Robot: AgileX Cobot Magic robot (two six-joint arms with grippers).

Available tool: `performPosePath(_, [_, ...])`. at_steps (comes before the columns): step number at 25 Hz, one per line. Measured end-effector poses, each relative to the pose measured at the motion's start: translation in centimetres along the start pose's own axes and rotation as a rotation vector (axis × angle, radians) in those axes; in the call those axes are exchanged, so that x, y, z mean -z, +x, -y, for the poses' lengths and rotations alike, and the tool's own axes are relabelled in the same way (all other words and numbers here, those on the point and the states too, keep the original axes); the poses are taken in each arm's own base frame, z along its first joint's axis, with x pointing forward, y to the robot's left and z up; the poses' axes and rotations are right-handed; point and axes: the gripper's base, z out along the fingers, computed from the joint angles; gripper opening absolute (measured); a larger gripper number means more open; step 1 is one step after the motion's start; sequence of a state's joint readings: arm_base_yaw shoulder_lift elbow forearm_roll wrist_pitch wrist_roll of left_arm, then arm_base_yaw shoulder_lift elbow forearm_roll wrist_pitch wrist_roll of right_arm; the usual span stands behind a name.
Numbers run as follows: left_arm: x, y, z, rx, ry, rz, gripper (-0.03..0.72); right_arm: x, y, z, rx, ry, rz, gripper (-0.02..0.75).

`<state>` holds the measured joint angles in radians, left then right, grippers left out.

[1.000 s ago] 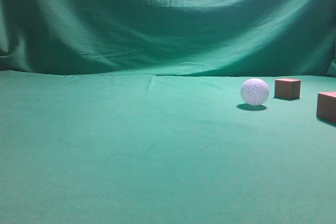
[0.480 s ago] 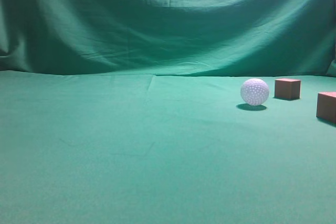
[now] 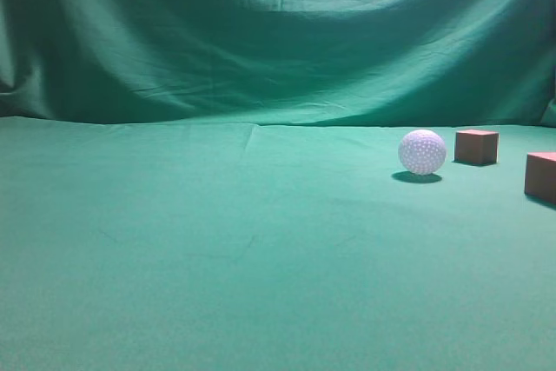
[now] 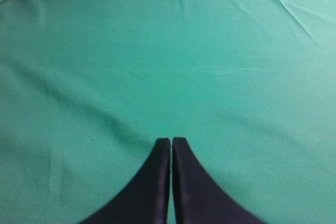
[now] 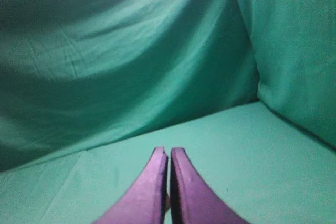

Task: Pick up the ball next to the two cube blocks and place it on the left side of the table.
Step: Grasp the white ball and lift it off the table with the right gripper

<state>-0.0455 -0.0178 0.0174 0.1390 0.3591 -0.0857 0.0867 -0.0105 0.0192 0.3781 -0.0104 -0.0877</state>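
The white dimpled ball point(image 3: 422, 152) rests on the green table point(image 3: 217, 249) at the right. One reddish-brown cube point(image 3: 476, 146) stands just right of it and a little farther back; the second cube point(image 3: 540, 176) is at the right edge, partly cut off. Neither gripper shows in the exterior view. My left gripper point(image 4: 171, 140) is shut and empty over bare green cloth. My right gripper point(image 5: 169, 150) is shut and empty, facing the cloth backdrop. The ball and cubes are out of the left wrist view.
A draped green backdrop point(image 3: 278, 41) rises behind the table. In the right wrist view the cloth folds into a corner point(image 5: 252, 87) at the right. Green cloth covers the left and middle of the table.
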Motion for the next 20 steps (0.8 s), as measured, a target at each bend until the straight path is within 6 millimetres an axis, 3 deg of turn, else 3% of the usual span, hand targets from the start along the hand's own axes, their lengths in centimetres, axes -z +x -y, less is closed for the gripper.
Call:
performPosePath(5, [0.0, 0.0, 0.0, 0.0, 0.0, 0.0, 0.0, 0.1, -5.7, -1.9, 0.169, -0.038, 0.056, 0.0])
performPosePath(9, [0.0, 0.0, 0.0, 0.0, 0.0, 0.0, 0.0, -2.3, -8.2, -3.4, 0.196, -0.058, -0.216, 0.0])
performPosePath(14, [0.0, 0.0, 0.0, 0.0, 0.0, 0.0, 0.0, -6.5, -8.0, -4.0, 0.23, -0.074, -0.613, 0.0])
performPosePath(20, [0.0, 0.0, 0.0, 0.0, 0.0, 0.0, 0.0, -11.7, -7.8, -5.5, 0.312, -0.188, -0.931, 0.0])
